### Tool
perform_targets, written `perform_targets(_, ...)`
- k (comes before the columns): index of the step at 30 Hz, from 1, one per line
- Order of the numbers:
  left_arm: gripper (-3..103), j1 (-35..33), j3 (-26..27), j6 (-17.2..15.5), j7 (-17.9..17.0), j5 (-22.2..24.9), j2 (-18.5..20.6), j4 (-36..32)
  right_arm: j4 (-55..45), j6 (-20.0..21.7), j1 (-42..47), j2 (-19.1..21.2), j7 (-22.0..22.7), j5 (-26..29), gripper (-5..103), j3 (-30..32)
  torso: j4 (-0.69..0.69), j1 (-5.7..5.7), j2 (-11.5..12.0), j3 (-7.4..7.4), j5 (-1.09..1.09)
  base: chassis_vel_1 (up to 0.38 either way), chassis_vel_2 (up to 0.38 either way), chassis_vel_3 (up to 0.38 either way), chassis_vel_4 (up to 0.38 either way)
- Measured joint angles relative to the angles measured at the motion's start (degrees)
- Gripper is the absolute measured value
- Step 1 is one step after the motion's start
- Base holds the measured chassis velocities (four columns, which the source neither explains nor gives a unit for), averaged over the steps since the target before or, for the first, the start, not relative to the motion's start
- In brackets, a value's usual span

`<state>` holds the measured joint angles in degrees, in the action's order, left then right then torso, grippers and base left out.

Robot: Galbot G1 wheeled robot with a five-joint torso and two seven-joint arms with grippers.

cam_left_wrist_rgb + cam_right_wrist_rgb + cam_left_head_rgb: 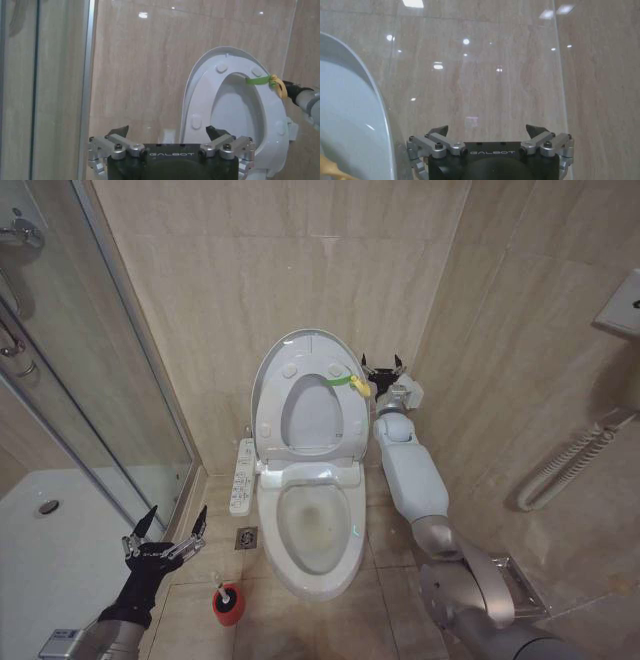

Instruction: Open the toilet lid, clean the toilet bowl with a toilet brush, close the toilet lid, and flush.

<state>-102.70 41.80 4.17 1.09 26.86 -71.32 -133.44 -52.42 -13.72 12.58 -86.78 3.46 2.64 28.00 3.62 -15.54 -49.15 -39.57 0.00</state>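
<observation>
White toilet lid (pixel 268 375) stands raised; right gripper (pixel 382 364), fingers spread, reaches just beside its green-and-yellow tag (pixel 350 383); left gripper (pixel 166 525) hovers open above the toilet brush (pixel 226 600).

Glossy beige tiled walls (pixel 250 270) and matching floor tiles (pixel 330 620) enclosed the bathroom corner, reflecting ceiling lights. A glass shower partition (pixel 90 370) stood at left, a floor drain (pixel 246 538) nearby, a coiled white cord (pixel 570 465) at right.
</observation>
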Motion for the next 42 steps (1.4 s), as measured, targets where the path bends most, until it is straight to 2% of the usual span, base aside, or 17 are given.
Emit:
perform_targets(5,100,0.0,0.0,0.0,0.0,0.0,0.0,0.0,-2.4,1.2,1.1,0.1,-0.3,2.5,100,-2.4,0.0,0.0,0.0,0.0,0.01,0.0,0.0,0.0,0.0)
perform_targets(8,100,0.0,0.0,0.0,0.0,0.0,0.0,0.0,-5.6,2.3,2.8,0.9,-0.3,4.6,100,-4.1,0.05,0.0,0.0,0.0,0.0,0.0,0.0,0.0,0.0)
perform_targets(12,100,0.0,0.0,0.0,0.0,0.0,0.0,0.0,-12.0,4.7,6.5,3.3,0.0,8.0,100,-6.9,0.03,0.0,0.0,0.01,0.01,0.0,0.0,0.0,0.0)
perform_targets(15,100,0.0,0.0,0.0,0.0,0.0,0.0,0.0,-18.8,7.3,10.8,6.8,0.3,11.8,100,-9.2,-0.09,0.0,0.0,0.0,0.0,0.0,0.0,0.0,0.0)
perform_targets(17,100,0.0,0.0,0.0,0.0,0.0,0.0,0.0,-21.4,8.3,12.6,8.3,0.5,13.4,100,-9.7,-0.11,0.0,0.0,0.0,0.02,0.0,0.0,0.0,0.0)
perform_targets(20,100,0.0,0.0,0.0,0.0,0.0,0.0,0.0,-29.5,10.7,18.0,13.7,1.4,18.8,100,-11.1,-0.02,0.01,0.0,0.01,0.02,0.0,0.0,0.0,0.0)
perform_targets(21,100,0.0,0.0,0.0,0.0,0.0,0.0,0.0,-29.5,10.7,18.0,13.7,1.4,18.8,100,-11.1,-0.02,0.01,0.0,0.01,0.02,0.0,0.0,0.0,0.0)
perform_targets(22,100,0.0,0.0,0.0,0.0,0.0,0.0,0.0,-31.8,11.3,19.6,15.3,1.6,20.1,100,-11.4,-0.02,0.0,0.0,0.0,0.01,0.0,0.0,0.0,0.0)
perform_targets(25,100,0.0,0.0,0.0,0.0,0.0,0.0,0.0,-36.8,12.5,23.2,18.1,2.2,21.8,100,-11.1,0.0,0.01,0.0,0.01,0.01,0.0,0.0,0.0,0.0)
perform_targets(27,100,0.0,0.0,0.0,0.0,0.0,0.0,0.0,-44.2,16.3,28.6,20.8,3.7,24.0,100,-9.1,-0.02,0.0,0.0,0.01,0.02,0.0,0.0,0.0,0.0)
perform_targets(28,100,0.0,0.0,0.0,0.0,0.0,0.0,0.0,-44.2,16.3,28.6,20.8,3.7,24.0,100,-9.1,-0.02,0.0,0.0,0.01,0.02,0.0,0.0,0.0,0.0)
perform_targets(30,100,0.0,0.0,0.0,0.0,0.0,0.0,0.0,-51.0,20.8,34.0,22.8,4.8,26.0,100,-6.2,0.0,0.01,0.0,0.01,0.02,0.0,0.0,0.0,0.0)
perform_targets(33,100,0.0,0.0,0.0,0.0,0.0,0.0,0.0,-60.2,25.5,41.0,24.7,7.9,29.3,100,-2.8,0.02,0.02,0.0,0.02,-0.01,0.0,0.0,0.0,0.0)
perform_targets(38,100,0.0,0.0,0.0,0.0,0.0,0.0,0.0,-67.4,27.8,47.6,25.5,10.7,33.0,100,-0.7,0.0,0.01,0.0,0.02,-0.01,0.0,0.0,0.0,0.0)
perform_targets(42,100,0.0,0.0,0.0,0.0,0.0,0.0,0.0,-70.3,27.9,51.9,24.9,10.9,33.2,100,-0.5,-0.01,0.0,0.0,0.0,0.01,0.0,0.0,0.0,0.0)
